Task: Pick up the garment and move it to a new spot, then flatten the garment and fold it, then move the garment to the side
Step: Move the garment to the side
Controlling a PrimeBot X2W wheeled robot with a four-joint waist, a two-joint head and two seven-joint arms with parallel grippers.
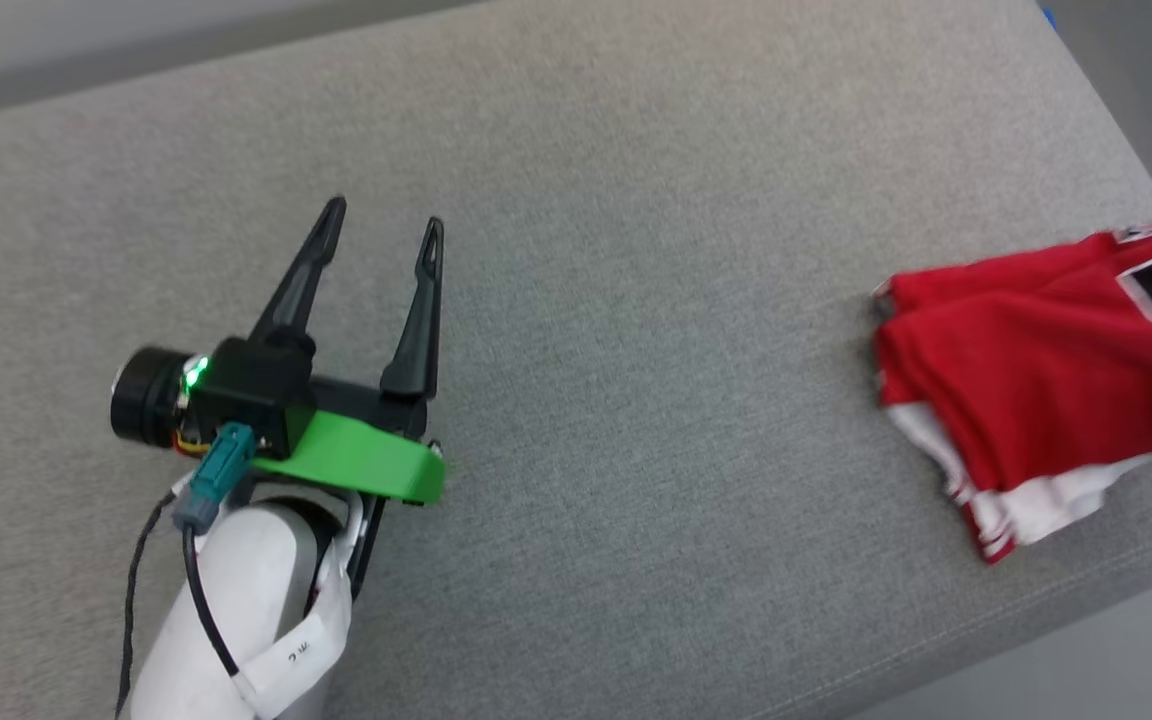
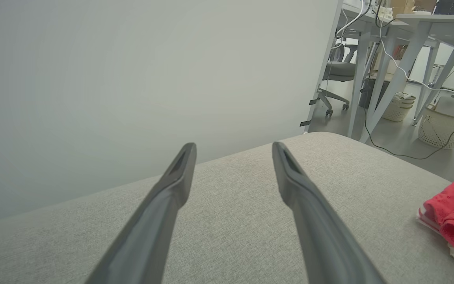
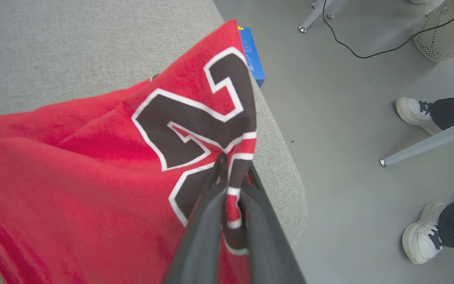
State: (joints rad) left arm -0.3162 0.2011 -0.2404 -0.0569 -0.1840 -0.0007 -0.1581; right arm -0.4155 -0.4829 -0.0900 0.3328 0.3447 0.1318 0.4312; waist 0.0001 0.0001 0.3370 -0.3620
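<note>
The garment [image 1: 1036, 370], a red jersey with white trim and black white-outlined numbers, lies bunched at the right end of the grey cushion [image 1: 636, 400]. My right gripper [image 3: 231, 165] is shut on a fold of the garment [image 3: 93, 165] at the black number, holding that edge lifted above the cushion's end. My left gripper [image 1: 386, 225] hovers open over the cushion's left part, far from the jersey, with nothing between its fingers. In the left wrist view the left gripper [image 2: 233, 152] points along the cushion, and a red fold of the garment [image 2: 453, 215] lies at the right edge.
The cushion's right end [image 3: 286, 173] drops to a grey floor. A blue box [image 3: 252, 55] sits by that end. A person's white shoes [image 3: 420, 232] and a chair leg [image 3: 428, 144] stand on the floor nearby. Desks, cables and white baskets [image 2: 441, 126] stand beyond.
</note>
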